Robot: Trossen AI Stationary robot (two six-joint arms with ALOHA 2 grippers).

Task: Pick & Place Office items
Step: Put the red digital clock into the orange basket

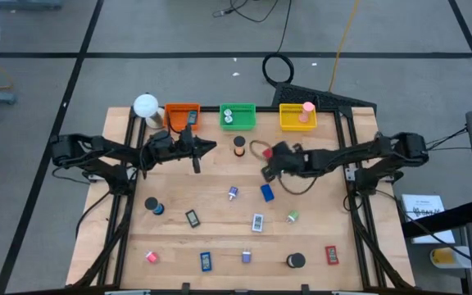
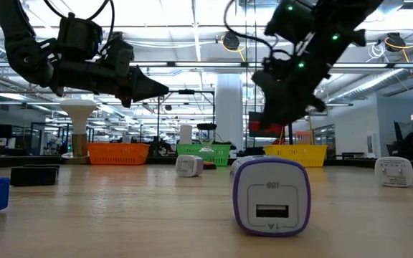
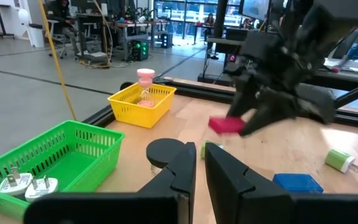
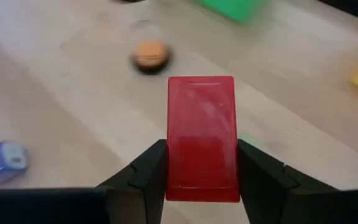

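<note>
A red flat rectangle [image 4: 202, 134] is in my right gripper [image 4: 202, 186], which is shut on it above the table's middle [image 1: 267, 170]; the left wrist view shows the piece as a red slab [image 3: 225, 125] under that gripper. My left gripper [image 1: 211, 147] hangs level in front of the orange tray [image 1: 182, 116], shut with nothing in it [image 3: 199, 167]. Loose office items sit on the wood: a black-topped timer with orange sand [image 1: 239, 146], a blue rectangle [image 1: 267, 192], a purple-edged white charger [image 2: 271, 195]. My right gripper pinches the red rectangle by its two long sides [image 4: 171, 163] between the two fingers [image 4: 151, 171], at the end nearer the wrist. The fingers slant down from the table's right and lie along the piece. It sticks out past the fingertips, lifted clear of the table.
The green tray [image 1: 238, 116] and the yellow tray [image 1: 297, 117] stand beside the orange one along the far edge, with a white ball lamp [image 1: 146, 105] at the far left. More small pieces lie scattered over the near half, such as a red one [image 1: 331, 255].
</note>
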